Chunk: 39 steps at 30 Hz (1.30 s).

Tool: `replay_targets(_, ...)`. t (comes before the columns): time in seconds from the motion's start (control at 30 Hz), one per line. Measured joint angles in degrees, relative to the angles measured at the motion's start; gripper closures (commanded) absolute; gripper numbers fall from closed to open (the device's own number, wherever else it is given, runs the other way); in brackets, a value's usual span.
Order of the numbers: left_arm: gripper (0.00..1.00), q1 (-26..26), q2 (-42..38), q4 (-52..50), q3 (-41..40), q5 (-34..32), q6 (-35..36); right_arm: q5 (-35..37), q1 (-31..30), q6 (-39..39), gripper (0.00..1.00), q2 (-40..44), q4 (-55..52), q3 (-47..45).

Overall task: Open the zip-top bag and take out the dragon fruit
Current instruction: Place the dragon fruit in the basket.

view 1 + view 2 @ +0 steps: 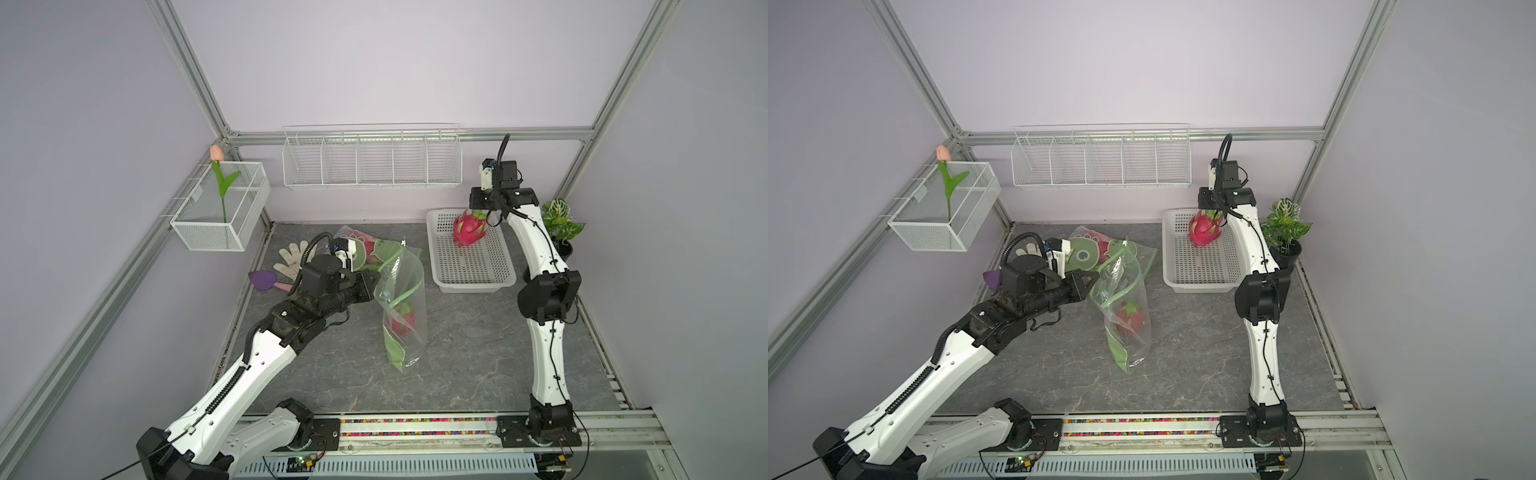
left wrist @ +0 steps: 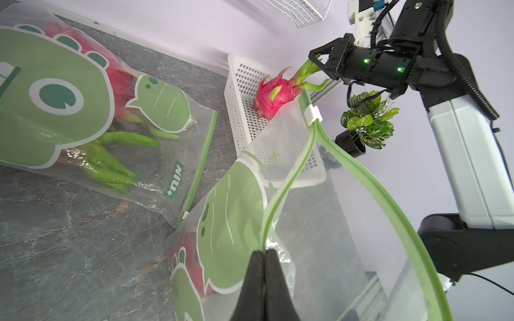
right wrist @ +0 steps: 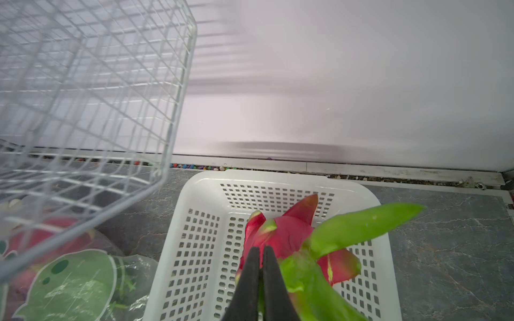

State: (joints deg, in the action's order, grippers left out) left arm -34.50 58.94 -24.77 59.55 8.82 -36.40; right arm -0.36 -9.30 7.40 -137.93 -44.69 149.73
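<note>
The right gripper pinches a green scale of the dragon fruit, right of centre in a top view, over the white basket. At centre, the left gripper pinches the open zip-top bag; another fruit lies inside.

We see the left white-and-black robot arm climbing from the lower left of the frame in both top views, elbow bent, forearm level, reaching toward the centre; its black left gripper has its jaws pressed tight together; the right white-and-black robot arm stands tall at the right side, bowed at the top toward the upper middle; its black right gripper points down at a slant, jaws all but touching.
</note>
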Motion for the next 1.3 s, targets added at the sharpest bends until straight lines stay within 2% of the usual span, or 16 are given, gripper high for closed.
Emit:
replay_targets(0.17, 1.0, 0.0, 0.0, 0.0, 0.0, 0.0, 0.0, 1.4, 0.1, -0.5, 0.79, -2.5, -2.4, 1.9)
replay_targets(0.4, 1.0, 0.0, 0.0, 0.0, -0.1, 0.0, 0.2, 1.6, 0.3, -1.0, 0.53, -2.6, -4.9, 2.5)
replay_targets(0.67, 1.0, 0.0, 0.0, 0.0, -0.2, 0.0, 0.2, 0.5, 0.3, -0.9, 0.38, -2.5, -7.8, 4.6)
replay_targets(0.87, 1.0, 0.0, 0.0, 0.0, -0.2, -0.1, 0.2, -2.6, 0.3, 0.5, 0.34, 1.8, -11.3, 5.5)
replay_targets(1.1, 1.0, 0.0, 0.0, 0.0, -0.2, -0.2, 0.2, -6.9, -0.4, 4.5, 0.33, 13.6, -15.6, 6.4)
replay_targets(1.3, 1.0, 0.0, 1.1, -0.7, 1.7, -0.4, 0.2, -8.9, -7.8, 5.7, 0.37, 21.4, -20.7, 7.1)
